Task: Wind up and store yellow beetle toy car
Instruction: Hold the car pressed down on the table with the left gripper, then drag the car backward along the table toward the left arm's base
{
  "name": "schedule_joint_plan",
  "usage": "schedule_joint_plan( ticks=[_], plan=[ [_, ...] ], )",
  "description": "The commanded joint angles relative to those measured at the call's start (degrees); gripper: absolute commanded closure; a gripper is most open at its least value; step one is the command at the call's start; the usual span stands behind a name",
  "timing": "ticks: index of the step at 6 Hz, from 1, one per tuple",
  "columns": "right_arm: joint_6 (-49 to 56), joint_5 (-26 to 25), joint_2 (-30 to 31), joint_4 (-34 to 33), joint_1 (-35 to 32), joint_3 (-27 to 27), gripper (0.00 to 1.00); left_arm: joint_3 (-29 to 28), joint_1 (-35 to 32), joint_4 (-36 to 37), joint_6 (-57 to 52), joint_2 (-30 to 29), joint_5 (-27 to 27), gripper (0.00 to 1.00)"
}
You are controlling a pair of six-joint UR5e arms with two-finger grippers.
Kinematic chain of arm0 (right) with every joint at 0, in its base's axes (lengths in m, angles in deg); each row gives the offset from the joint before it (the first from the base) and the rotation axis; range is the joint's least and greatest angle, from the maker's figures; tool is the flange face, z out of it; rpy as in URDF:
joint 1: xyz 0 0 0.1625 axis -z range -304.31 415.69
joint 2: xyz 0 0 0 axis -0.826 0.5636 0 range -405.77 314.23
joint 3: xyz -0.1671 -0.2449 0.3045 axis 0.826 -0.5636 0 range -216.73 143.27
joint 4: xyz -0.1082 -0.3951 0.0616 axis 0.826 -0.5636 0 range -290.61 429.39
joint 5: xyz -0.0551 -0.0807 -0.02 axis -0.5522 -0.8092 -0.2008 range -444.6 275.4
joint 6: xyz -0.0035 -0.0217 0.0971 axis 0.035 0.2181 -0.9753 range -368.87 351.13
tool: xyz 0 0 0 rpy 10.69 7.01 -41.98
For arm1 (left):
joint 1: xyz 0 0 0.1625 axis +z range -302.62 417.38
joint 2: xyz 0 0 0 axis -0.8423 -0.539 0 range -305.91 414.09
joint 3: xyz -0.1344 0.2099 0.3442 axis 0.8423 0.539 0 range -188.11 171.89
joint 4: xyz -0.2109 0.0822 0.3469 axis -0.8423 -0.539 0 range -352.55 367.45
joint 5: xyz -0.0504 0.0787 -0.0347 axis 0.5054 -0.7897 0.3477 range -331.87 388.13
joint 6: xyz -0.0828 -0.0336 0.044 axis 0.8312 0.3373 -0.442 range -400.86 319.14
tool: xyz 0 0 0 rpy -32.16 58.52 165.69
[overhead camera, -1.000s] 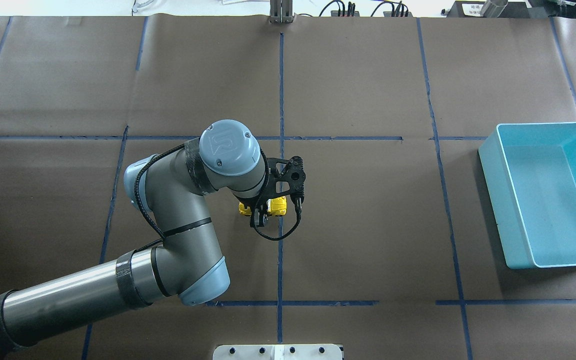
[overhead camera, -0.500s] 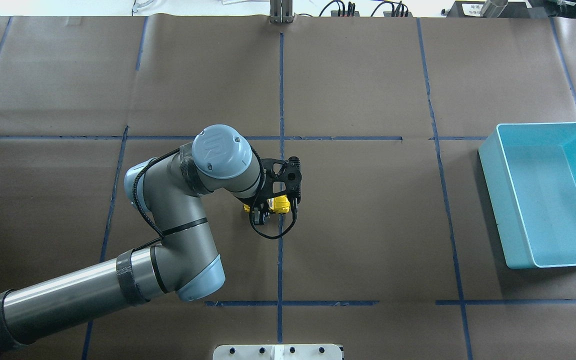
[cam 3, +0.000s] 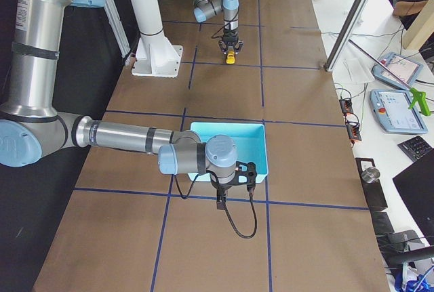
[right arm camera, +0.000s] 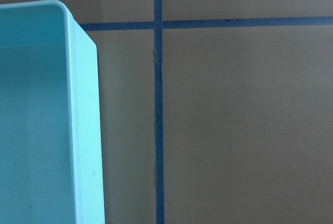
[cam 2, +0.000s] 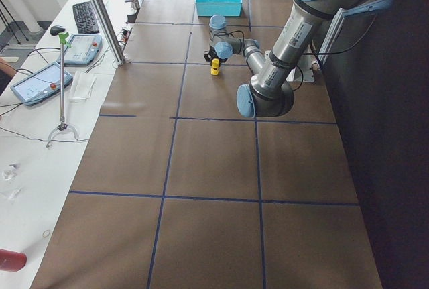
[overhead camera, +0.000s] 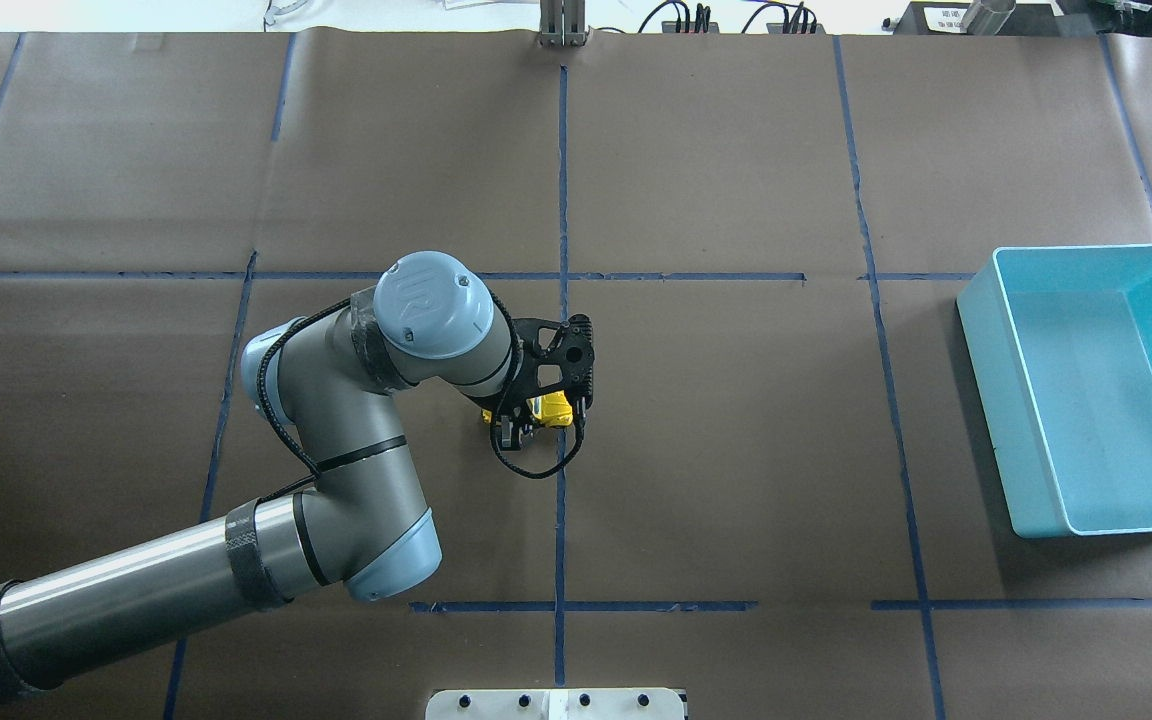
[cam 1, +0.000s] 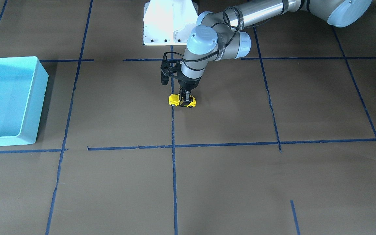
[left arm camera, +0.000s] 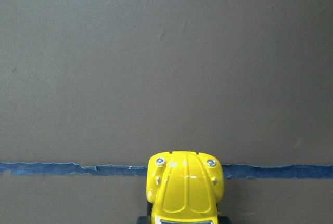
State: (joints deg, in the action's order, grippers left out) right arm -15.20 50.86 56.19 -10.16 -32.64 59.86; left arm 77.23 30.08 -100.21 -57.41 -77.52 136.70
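The yellow beetle toy car (cam 1: 182, 100) stands on its wheels on the brown paper at the centre tape line, also seen in the overhead view (overhead camera: 553, 408). My left gripper (cam 1: 185, 97) points straight down and is shut on the car across its roof. The left wrist view shows the car's yellow hood (left arm camera: 184, 187) at the bottom edge, over a blue tape line. My right gripper (cam 3: 220, 202) shows only in the exterior right view, low beside the light blue bin (cam 3: 261, 150); I cannot tell whether it is open or shut.
The light blue bin (overhead camera: 981, 380) stands at the table's right side with nothing visible in it, and its corner fills the left of the right wrist view (right arm camera: 83, 130). A white mounting plate (cam 1: 170, 23) lies at the robot's base. Blue tape lines grid the brown paper.
My left arm's wrist has shifted to the left, and the gripper with the car in it has moved slightly left with it. The car stays on the table.
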Motion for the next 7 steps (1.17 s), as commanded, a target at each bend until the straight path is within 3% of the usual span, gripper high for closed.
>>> schedule_joint_plan(
  ticks=[1,4,5,7],
  plan=[
    [0.0,0.1,0.0,0.0,0.0,0.0,0.00,0.3,0.0,-0.5,-0.1,0.9,0.2,0.95],
    [0.0,0.0,0.0,0.0,0.0,-0.1,0.00,1.6,-0.5,-2.1,-0.1,3.2,0.5,0.95],
    [0.0,-0.1,0.0,-0.1,0.0,-0.1,0.00,1.6,-1.9,-3.2,-0.1,4.2,4.0,0.95],
    [0.0,0.0,0.0,0.0,0.0,-0.9,0.00,3.8,-2.7,-3.5,-0.1,6.8,5.2,0.95]
  ],
)
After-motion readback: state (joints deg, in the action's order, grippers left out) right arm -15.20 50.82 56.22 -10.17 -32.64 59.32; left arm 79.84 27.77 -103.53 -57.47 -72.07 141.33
